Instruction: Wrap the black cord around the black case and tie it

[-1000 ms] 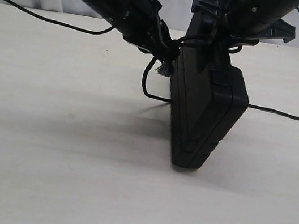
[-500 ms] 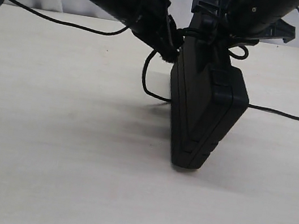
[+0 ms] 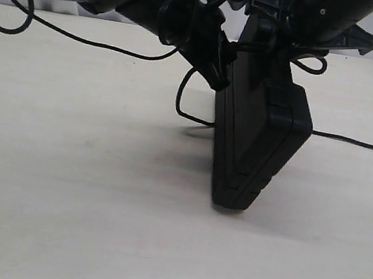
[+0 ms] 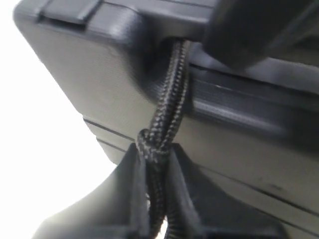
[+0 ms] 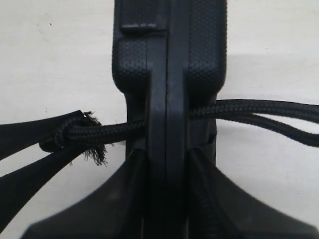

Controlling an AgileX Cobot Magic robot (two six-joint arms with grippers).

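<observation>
Cord (image 5: pixel 109 132) knot in L pincer (image 4: pixel 155 162), R pincer (image 5: pixel 166 157) clamps upright case (image 3: pixel 257 144) on table (image 3: pixel 55 196).

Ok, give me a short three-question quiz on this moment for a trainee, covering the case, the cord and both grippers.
1. True or false: the black case lies flat on the table.
2. What is the left gripper shut on? A) the knotted end of the black cord; B) the case's corner; C) nothing.
3. Fill in: the case's top edge is clamped by the ____ gripper.

Key:
1. False. It stands tilted on its lower edge.
2. A.
3. Right. The right gripper has a finger on each side of the case.
</observation>
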